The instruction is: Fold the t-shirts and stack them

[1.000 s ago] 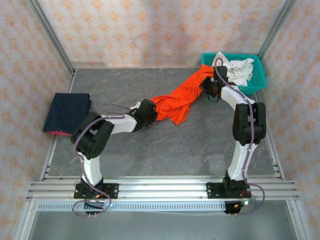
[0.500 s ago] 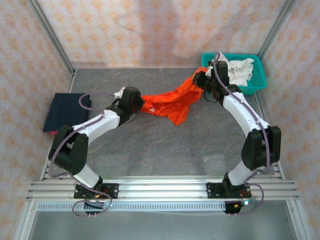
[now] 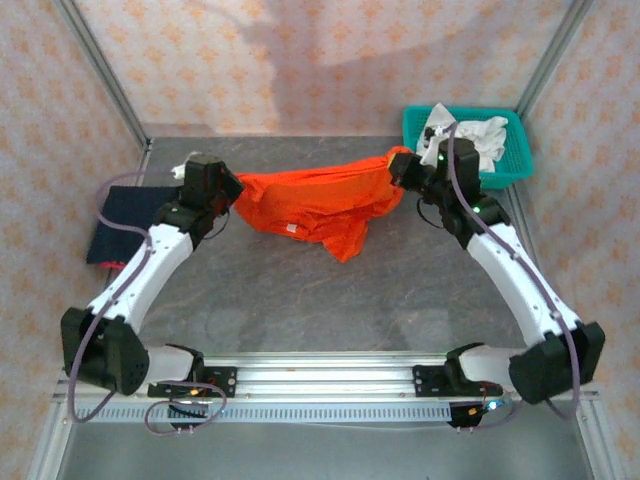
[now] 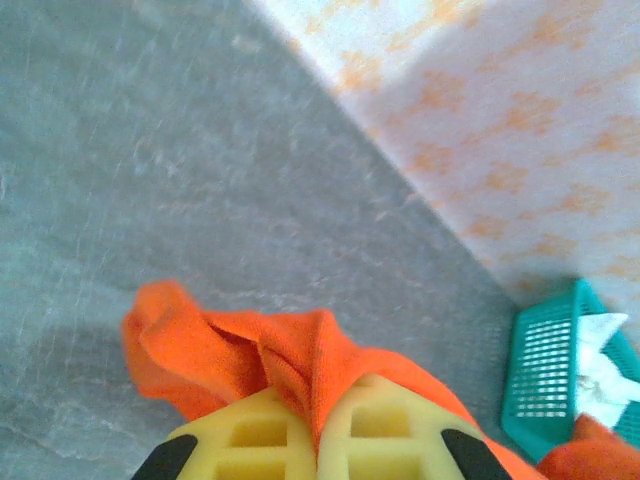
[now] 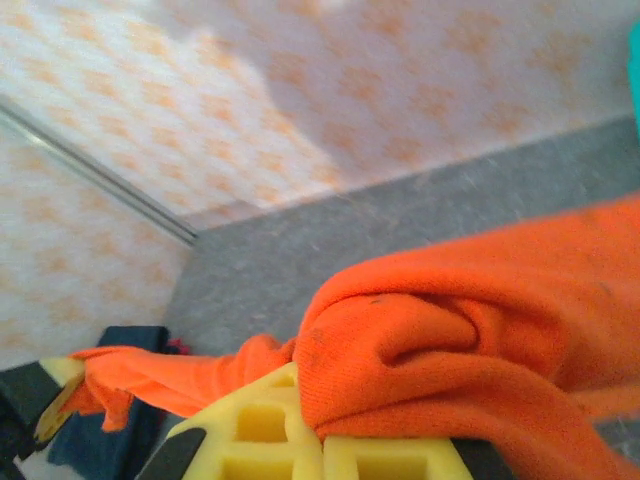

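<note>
An orange-red t-shirt [image 3: 310,200] hangs stretched between my two grippers above the grey table, its lower part drooping toward the middle. My left gripper [image 3: 226,186] is shut on the shirt's left end; in the left wrist view the cloth [image 4: 300,350] is pinched between the yellow fingers [image 4: 250,440]. At the shirt's right end my right gripper [image 3: 400,170] is shut on a bunched fold [image 5: 450,330]. A dark navy t-shirt [image 3: 130,220] lies folded at the table's left edge, also seen low in the right wrist view [image 5: 120,440].
A teal lattice basket [image 3: 515,165] with white cloth [image 3: 480,140] in it stands at the back right corner, close behind my right gripper. Patterned walls and metal frame posts [image 3: 100,70] enclose the table. A rail [image 3: 320,380] runs along the near edge.
Both arms have risen, the left gripper far to the left. The orange-red shirt, bunched a second ago, is now pulled out wide between them.
</note>
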You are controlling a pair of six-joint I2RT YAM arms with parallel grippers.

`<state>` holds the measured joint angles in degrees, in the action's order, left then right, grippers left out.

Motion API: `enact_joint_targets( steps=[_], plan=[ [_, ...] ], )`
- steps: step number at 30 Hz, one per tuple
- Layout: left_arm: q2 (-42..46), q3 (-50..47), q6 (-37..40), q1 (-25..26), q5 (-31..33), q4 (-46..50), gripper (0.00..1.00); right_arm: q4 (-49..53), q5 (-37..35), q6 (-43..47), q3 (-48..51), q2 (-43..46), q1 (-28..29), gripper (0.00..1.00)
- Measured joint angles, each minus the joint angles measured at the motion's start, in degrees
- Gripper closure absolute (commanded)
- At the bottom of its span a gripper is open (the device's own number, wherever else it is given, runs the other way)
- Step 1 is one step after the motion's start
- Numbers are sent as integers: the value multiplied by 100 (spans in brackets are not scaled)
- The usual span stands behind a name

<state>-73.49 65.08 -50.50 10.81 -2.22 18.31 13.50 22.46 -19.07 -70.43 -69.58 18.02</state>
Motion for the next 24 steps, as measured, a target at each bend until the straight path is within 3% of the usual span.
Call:
enact_joint_targets(
  steps=[6,11,19,24],
  plan=[
    [876,625,584,-4,278,417,100,-328,70,428,70,887,59,100],
    [918,1008,981,-7,459,546,100,-411,107,586,-4,691,59,100],
    [-968,2385,1443,-350,531,645,100,-409,-144,822,-1296,-1298,52,100],
    [-2277,4096,1611,-697,343,881,100,-420,-48,839,-2710,-2605,28,100]
  ],
)
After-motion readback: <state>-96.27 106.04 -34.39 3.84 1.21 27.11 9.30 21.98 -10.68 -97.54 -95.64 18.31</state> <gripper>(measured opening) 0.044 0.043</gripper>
